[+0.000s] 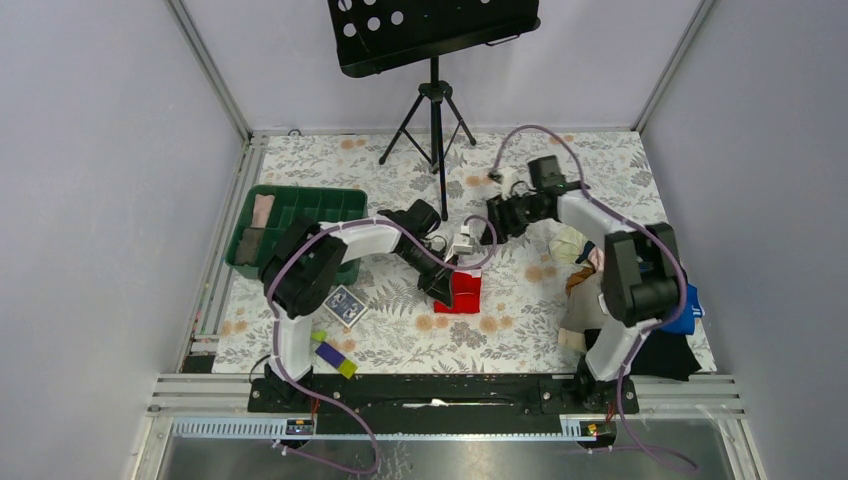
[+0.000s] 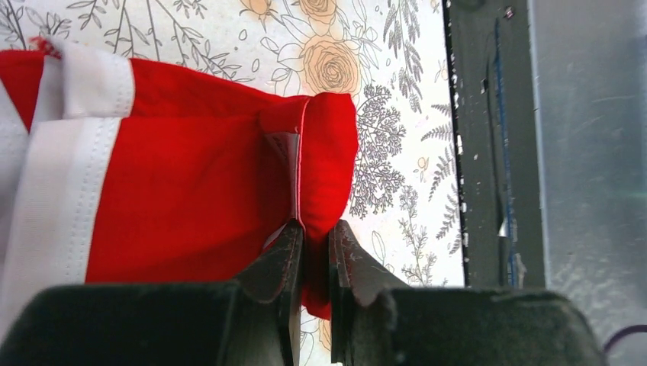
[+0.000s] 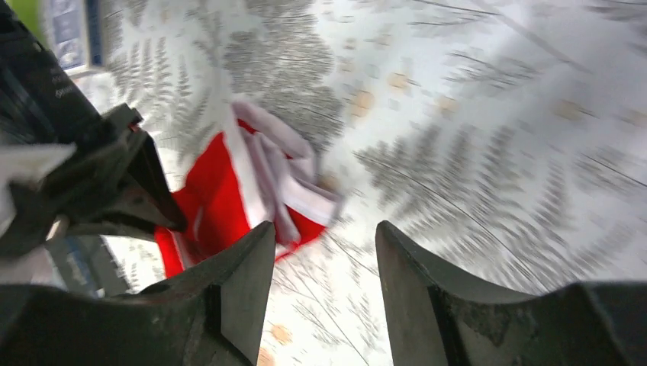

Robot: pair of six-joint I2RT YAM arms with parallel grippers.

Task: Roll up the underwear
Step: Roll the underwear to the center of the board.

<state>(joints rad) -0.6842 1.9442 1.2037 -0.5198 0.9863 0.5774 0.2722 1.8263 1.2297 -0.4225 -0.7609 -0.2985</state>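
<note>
My left jaws pinch a fold of the red underwear (image 2: 191, 175) on the floral surface (image 1: 530, 305); my right jaws hang open nearby. I judge the roll barely started; next, turn that edge over.

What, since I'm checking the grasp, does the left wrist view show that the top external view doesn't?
Only left wrist: the left gripper closed on a fold of the underwear, with its white waistband off to the side. Only top external: the green bin, music stand and clothes pile. Both: the red underwear on the floral tablecloth.
</note>
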